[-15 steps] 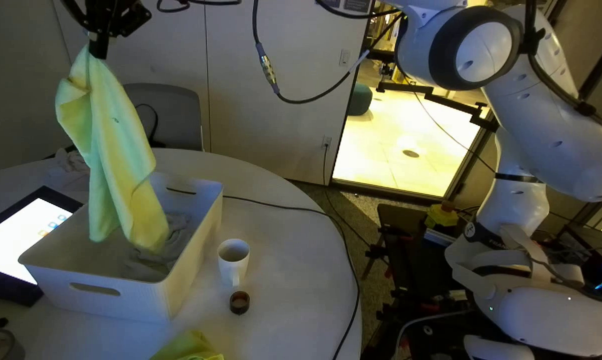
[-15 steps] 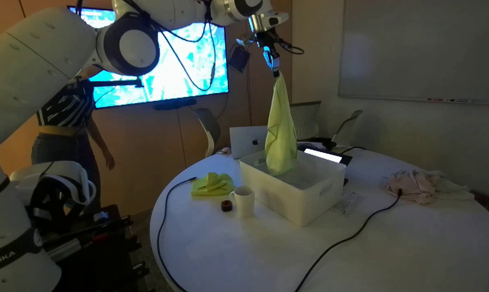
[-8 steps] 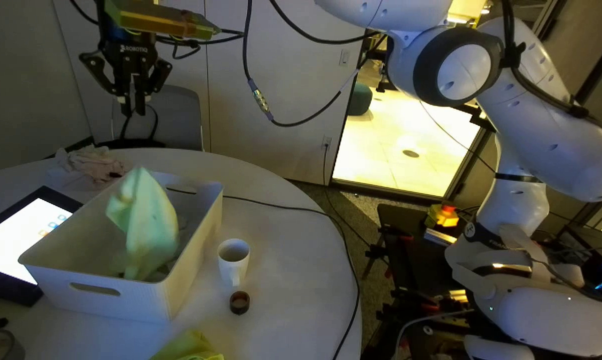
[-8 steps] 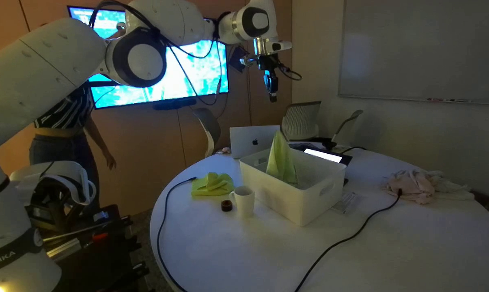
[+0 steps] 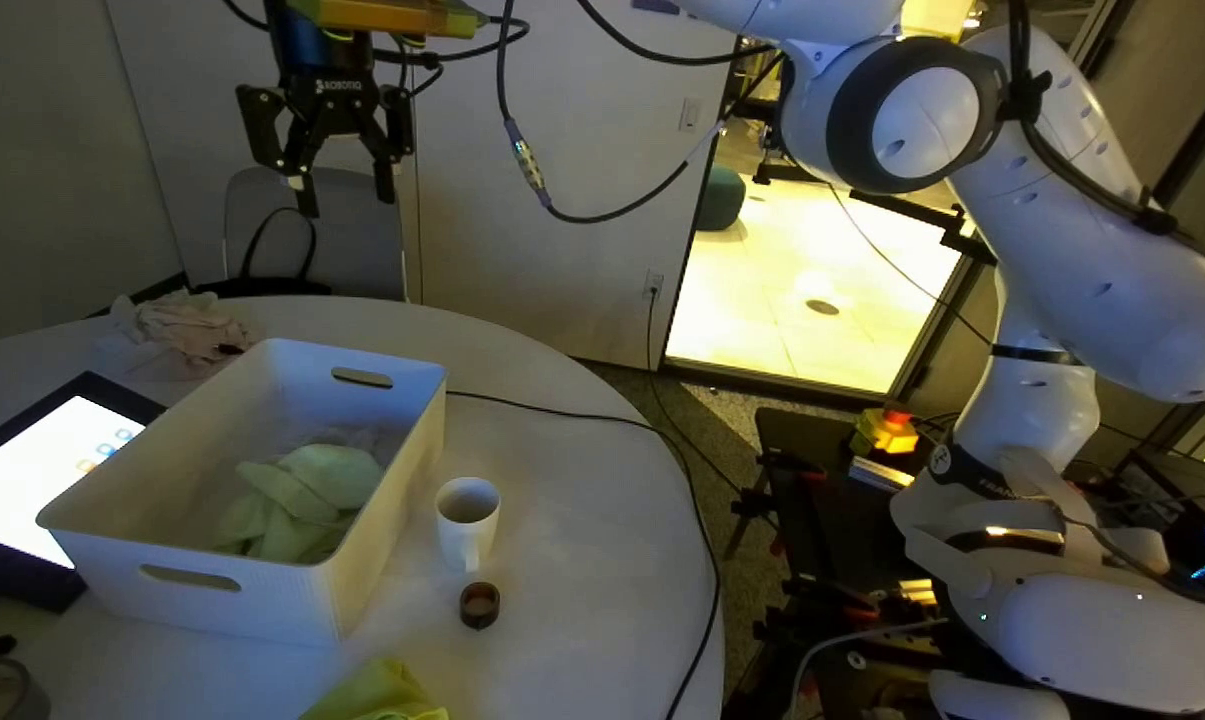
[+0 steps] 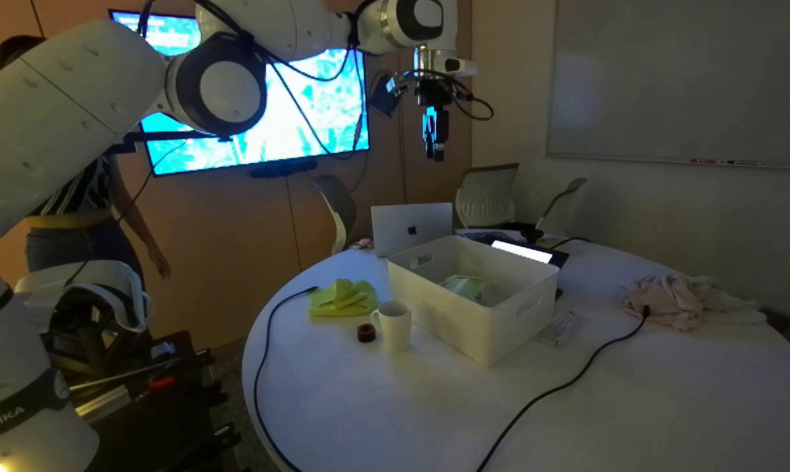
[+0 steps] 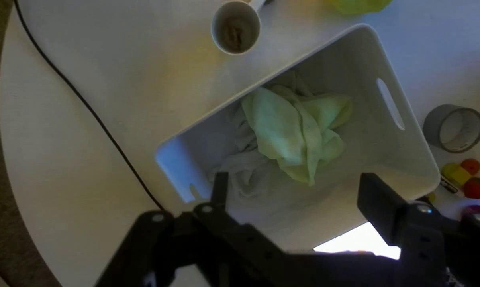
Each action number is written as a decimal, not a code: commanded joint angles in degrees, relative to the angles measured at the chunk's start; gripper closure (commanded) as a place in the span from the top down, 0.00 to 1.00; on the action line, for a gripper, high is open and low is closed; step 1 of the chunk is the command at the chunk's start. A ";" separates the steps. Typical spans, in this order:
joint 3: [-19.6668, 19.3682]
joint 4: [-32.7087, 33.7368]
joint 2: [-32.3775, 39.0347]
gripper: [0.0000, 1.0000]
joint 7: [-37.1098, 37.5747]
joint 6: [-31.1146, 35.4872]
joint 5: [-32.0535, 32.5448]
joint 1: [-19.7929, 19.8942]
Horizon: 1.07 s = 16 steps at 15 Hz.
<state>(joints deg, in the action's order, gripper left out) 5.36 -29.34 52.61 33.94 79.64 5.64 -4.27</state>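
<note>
Overall illumination is running low in all three views. In an exterior view, the far floor (image 5: 762, 265) is glowing yellow and clipping toward white, and the tablet (image 5: 32, 480) is glaring; it is also overexposing in the wrist view. In an exterior view, the display (image 6: 283, 124) is saturating to cyan-white and the wall (image 6: 231, 249) is showing orange. The towel (image 7: 283, 127) is lying in shade inside the box (image 7: 383, 133). The wrist view is rendering the gripper (image 7: 294, 180) dark, soft-edged and out of focus.

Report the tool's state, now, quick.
Tool: open, jaws well apart and holding nothing; the pale green cloth lies in the white bin, apart from it.
</note>
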 commanded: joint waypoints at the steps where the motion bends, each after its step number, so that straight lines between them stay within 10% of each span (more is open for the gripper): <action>1: 1.11 -1.27 -1.34 1.00 -3.03 -4.05 -2.10 3.76; 16: 2.93 -33.27 -9.23 1.00 -13.65 4.22 -3.37 18.38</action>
<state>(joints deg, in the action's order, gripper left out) 7.52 -51.26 49.45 22.24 79.59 3.84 11.42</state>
